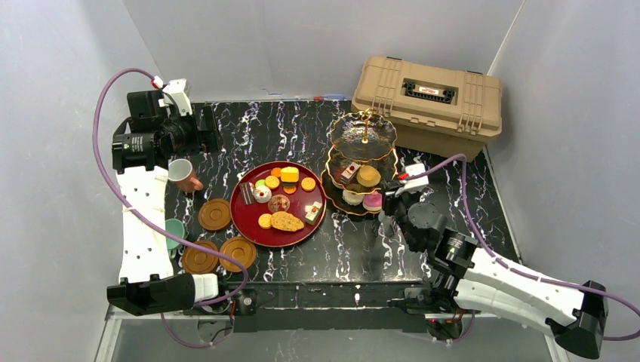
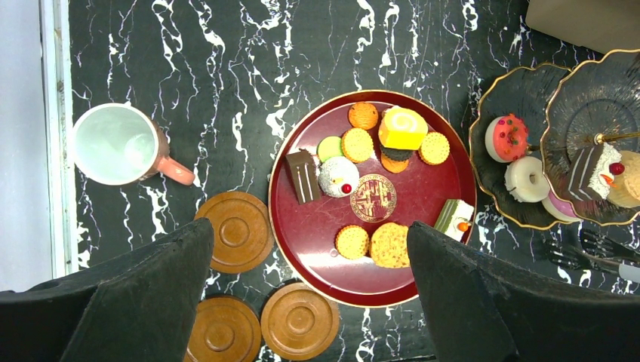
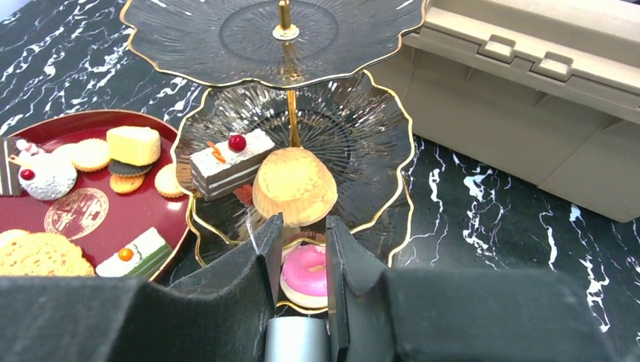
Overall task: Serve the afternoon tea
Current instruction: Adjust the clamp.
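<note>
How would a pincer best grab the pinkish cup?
Probably take the pinkish cup by its rim wall, one finger inside and one outside, coming straight down from above: its mouth faces up and looks empty. Pick the rim away from the handle, which juts sideways.

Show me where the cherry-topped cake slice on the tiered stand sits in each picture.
Top external: cake slice right of centre, on the stand's middle tier.
Left wrist: far right edge.
Right wrist: left of centre.
Shared landmark: the round red tray beside it.
</note>
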Robot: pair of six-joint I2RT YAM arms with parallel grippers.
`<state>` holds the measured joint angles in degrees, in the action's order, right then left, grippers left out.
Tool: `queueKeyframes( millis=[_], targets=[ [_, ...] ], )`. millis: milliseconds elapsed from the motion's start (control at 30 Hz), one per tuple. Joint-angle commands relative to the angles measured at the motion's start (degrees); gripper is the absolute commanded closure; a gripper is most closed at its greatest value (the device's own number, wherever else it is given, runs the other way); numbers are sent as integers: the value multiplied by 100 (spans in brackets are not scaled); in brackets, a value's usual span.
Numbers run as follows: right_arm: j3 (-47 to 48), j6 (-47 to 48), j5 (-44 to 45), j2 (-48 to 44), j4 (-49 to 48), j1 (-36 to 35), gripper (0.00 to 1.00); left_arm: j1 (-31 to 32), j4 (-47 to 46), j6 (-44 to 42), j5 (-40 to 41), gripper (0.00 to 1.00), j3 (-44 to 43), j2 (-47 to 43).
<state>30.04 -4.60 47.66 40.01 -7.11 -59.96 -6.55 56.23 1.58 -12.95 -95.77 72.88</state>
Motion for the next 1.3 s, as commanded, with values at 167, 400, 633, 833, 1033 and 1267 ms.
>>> queueKeyframes(
  millis=[167, 400, 633, 833, 1033, 1267],
  targets=[
    [815, -69, -484, -239, 604, 29, 95, -28, 125, 36, -166, 2, -188, -32],
    [1501, -356, -1849, -238, 1009, 29, 99, -31, 123, 54, -301, 2, -73, -89],
    [2098, -667, -3190, 812, 365, 20, 99, -29, 72, -312, -876, 2, 224, -346],
    [2640, -794, -3471, 1896, -748, -115, 99, -23, 78, -1253, -2597, 2, 1170, -1210],
    [3584, -892, -3140, 3165, -1769, -456, 99, -22, -18, -2126, -3553, 2, 2243, -2415],
    [5184, -954, -2316, 4753, -2197, -876, 99, -9, -285, -2812, -3453, 3, 2728, -3109]
  ],
)
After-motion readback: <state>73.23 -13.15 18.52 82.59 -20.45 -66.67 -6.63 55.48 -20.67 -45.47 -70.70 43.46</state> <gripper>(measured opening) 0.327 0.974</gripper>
